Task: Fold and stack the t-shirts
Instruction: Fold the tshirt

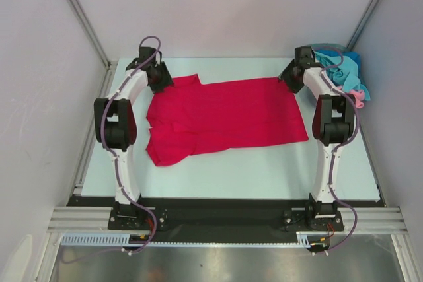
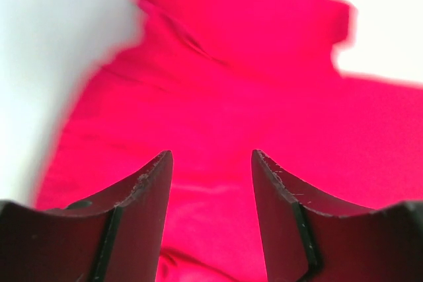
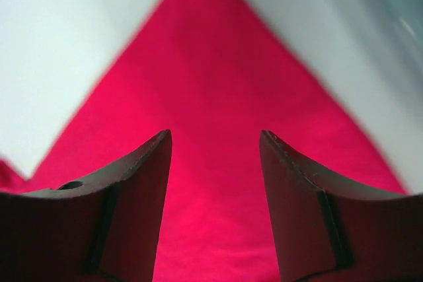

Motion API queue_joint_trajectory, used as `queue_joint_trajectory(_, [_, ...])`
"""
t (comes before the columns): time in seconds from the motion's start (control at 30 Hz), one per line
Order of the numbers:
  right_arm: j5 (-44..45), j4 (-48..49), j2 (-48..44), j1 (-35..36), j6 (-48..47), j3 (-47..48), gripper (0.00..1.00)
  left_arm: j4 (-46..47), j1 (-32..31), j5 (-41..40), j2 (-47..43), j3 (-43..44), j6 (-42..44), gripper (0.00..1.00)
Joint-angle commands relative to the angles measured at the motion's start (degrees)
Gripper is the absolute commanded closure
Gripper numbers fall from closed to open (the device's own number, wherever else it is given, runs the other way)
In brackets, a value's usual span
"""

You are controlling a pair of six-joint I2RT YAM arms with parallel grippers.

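Both spread wide and empty, left gripper (image 2: pixel 211 155) and right gripper (image 3: pixel 215 134) hover over the far corners of the red t-shirt (image 1: pixel 225 118), flat in the middle of the table (image 1: pixel 264 173), so I'd guess pinching those corners comes next, to start the fold.

One red t-shirt (image 1: pixel 225 120), one teal-blue t-shirt (image 1: pixel 345 72), one pink t-shirt (image 1: pixel 359 101), two claws (image 2: pixel 211 163) (image 3: pixel 215 140)
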Motion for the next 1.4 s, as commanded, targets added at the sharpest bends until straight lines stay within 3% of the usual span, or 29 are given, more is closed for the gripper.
queue_joint_trajectory(0.0, [3.36, -4.43, 1.00, -1.89, -3.77, 3.97, 0.39, -3.19, 2.16, -5.26, 3.00, 6.85, -0.80, 0.43])
queue_joint_trajectory(0.3, [0.64, 1.01, 0.74, -3.47, -4.04, -1.30, 0.39, -6.45, 7.78, -9.04, 12.05, 17.31, -0.98, 0.41])
queue_joint_trajectory(0.47, [-3.57, 7.95, -0.67, -2.86, -2.82, -7.17, 0.39, -9.52, 8.22, -9.14, 17.68, 28.37, 2.80, 0.40])
queue_joint_trajectory(0.57, [-6.12, 13.57, -1.99, -2.68, -2.37, -10.26, 0.40, -9.26, 8.40, -6.69, 19.96, 30.50, 3.59, 0.40])
queue_joint_trajectory(0.7, [-8.42, 17.88, -2.52, -2.68, -2.11, -13.08, 0.40, -6.54, 7.79, -0.28, 21.29, 29.80, 3.68, 0.40])
queue_joint_trajectory(1.07, [-10.44, 24.22, -3.40, -2.68, -2.81, -15.63, 0.40, -3.28, 3.66, 5.98, 20.85, 26.38, 5.97, 0.41])
queue_joint_trajectory(1.23, [-5.09, 24.83, -4.18, -2.77, -5.18, -15.89, 0.39, -2.93, 3.13, 5.71, 19.36, 24.79, 6.32, 0.41])
queue_joint_trajectory(1.37, [10.01, 15.19, -1.38, -3.03, -6.59, -8.36, 0.39, -2.93, 2.60, 5.45, 18.30, 23.91, 6.32, 0.42])
